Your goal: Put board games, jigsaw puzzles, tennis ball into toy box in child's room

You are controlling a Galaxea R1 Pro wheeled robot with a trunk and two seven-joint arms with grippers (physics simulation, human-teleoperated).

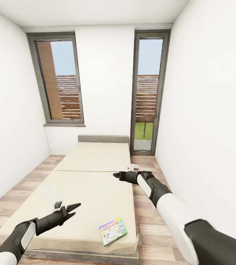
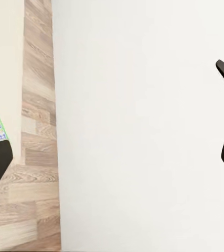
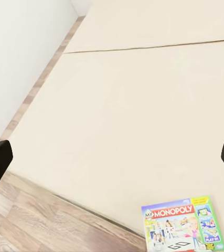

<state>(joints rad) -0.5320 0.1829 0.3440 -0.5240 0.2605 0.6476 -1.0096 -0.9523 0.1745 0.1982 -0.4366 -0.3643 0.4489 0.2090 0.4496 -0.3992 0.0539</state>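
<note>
Board game (image 1: 113,231) on bed (image 1: 95,191) near corner, nearer the bed's front edge than the open, empty left jaws (image 1: 73,208) and right jaws (image 1: 116,175).

A board game (image 1: 113,231) lies on the bed (image 1: 92,184).

Both arms reach forward over the bed (image 1: 95,176). The left arm (image 1: 22,232) stretches low above the bed's near part, its black forearm ending in the left gripper (image 1: 73,208), whose fingers stand apart with nothing between them. The right arm (image 1: 173,209), white at the upper part and black at the wrist, bends inward over the bed's right edge; the right gripper (image 1: 116,175) points left, fingers apart and empty.
</note>
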